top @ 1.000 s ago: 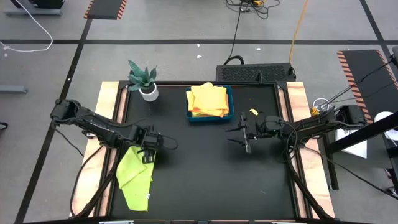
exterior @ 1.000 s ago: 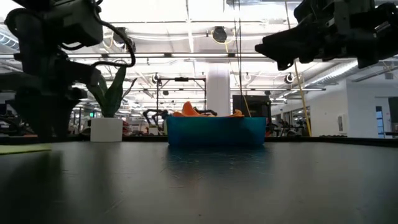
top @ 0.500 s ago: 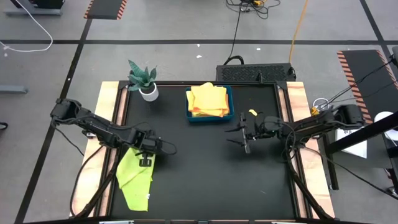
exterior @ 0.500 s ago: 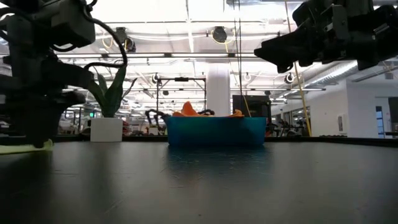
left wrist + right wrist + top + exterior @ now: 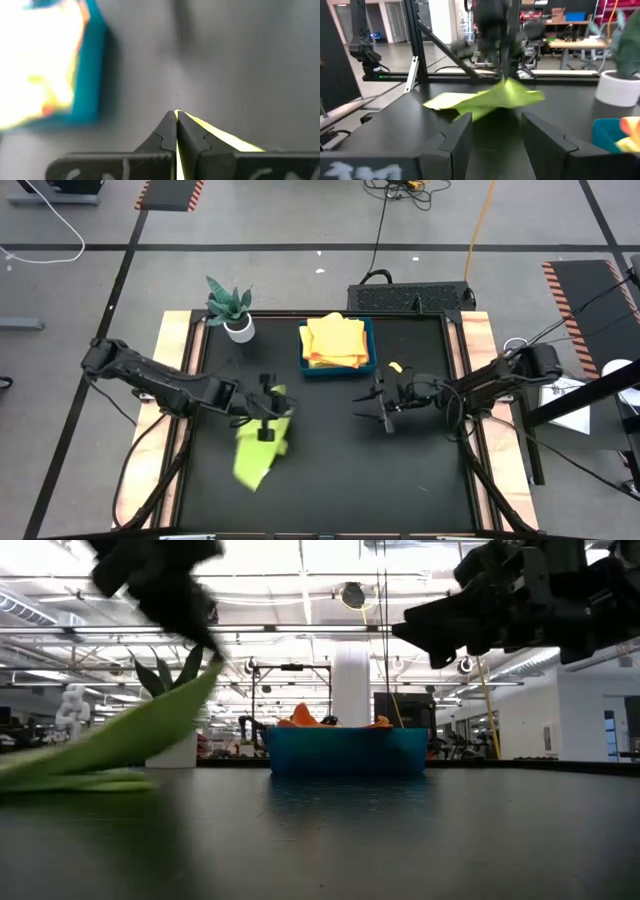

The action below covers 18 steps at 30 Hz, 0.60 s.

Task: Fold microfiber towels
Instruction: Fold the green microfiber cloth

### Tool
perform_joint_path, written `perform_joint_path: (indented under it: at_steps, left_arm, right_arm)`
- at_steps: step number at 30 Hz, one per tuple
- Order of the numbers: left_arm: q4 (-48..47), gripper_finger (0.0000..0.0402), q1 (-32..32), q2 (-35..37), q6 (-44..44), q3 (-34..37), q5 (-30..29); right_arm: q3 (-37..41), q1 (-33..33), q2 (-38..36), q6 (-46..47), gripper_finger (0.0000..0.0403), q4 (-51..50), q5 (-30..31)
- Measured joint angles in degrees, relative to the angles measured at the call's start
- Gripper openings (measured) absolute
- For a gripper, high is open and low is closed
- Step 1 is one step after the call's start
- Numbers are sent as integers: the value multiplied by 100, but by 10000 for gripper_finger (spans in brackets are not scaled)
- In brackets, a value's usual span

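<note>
A: Start from the overhead view. Where are the arms?

B: The left arm runs from the left-centre edge of the table toward the middle of the frame. The left gripper (image 5: 266, 420) is pinched closed on an edge of the lime green towel (image 5: 258, 455), which trails toward the lower left onto the black table (image 5: 330, 470). The right arm comes in from the right-centre, and the right gripper (image 5: 382, 402) sits right of centre with its fingers parted and nothing between them.

A: And the other towels?

B: A yellow and orange stack lies in the blue tray (image 5: 338, 370) at upper centre. A potted plant (image 5: 232, 308) stands at the upper left of the table.

A: The table-level view?

B: The left gripper (image 5: 205, 645) is blurred at upper left, lifting one end of the lime green towel (image 5: 110, 745); the rest slopes down to the table at the left edge. The right gripper (image 5: 430, 632) hangs at upper right above the surface. The blue tray (image 5: 347, 752) sits centre with orange cloth showing over its rim.

A: Left wrist view?

B: The two dark fingers (image 5: 165, 137) meet at bottom centre, clamping a thin lime green edge (image 5: 220, 137). The blue tray (image 5: 92, 75) is blurred at upper left.

A: Right wrist view?

B: Its fingers (image 5: 452, 142) stand apart at the bottom, empty. Beyond them the lime green towel (image 5: 490, 100) hangs raised at centre. White lettering at lower left is too blurred to read.
</note>
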<state>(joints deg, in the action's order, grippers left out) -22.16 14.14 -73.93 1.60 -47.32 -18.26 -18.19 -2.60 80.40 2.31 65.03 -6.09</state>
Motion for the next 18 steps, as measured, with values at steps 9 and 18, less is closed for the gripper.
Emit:
perform_joint_path:
  at_steps: [9, 18]
  left_arm:
    - [1598, 1, -327, -78, -706, -298, 325]
    - [2559, 1, -595, -949, -763, -290, 334]
  right_arm:
    - [-756, -218, 975, 260, 195, -1, 25]
    - [-1108, -237, 1331, 306, 201, -19, 901]
